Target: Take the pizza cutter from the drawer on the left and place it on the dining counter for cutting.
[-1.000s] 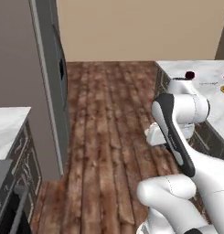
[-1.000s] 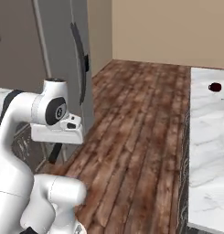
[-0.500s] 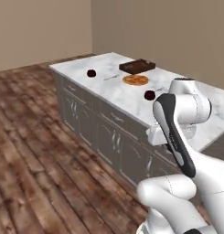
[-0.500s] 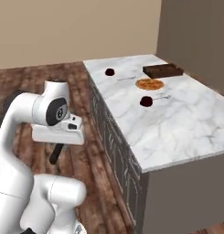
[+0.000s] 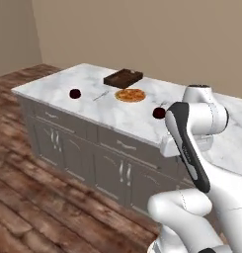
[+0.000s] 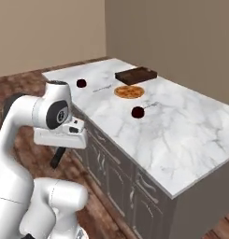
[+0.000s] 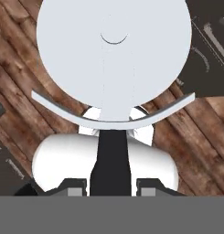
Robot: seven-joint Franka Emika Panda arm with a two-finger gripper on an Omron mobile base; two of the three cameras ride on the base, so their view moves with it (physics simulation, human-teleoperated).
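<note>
The pizza cutter point(image 7: 114, 59) is in the claw, not on the dining counter point(image 6: 181, 135); in the hand view its pale round wheel sits in front of the camera, with a thin curved guard under it and the dark handle running down between the two finger tips; the gripper point(image 7: 111, 186) is closed narrow on that handle.

I judge it a light, stiff tool; the wheel is smooth and would slip and turn under the pads, so the handle is the right place to hold, as it is held here; the slim handle could twist in the grip if it knocks the slab's edge.

The claw hangs low beside the counter's cabinet fronts, over the wooden floor, below the level of the marble top.

On the counter lie a pizza point(image 6: 129, 91), a dark brown tray point(image 6: 136, 74) just beyond it, a slim silver utensil point(image 6: 102, 88) and two dark red mugs; the marble near the pizza looks free for setting the cutter down.
</note>
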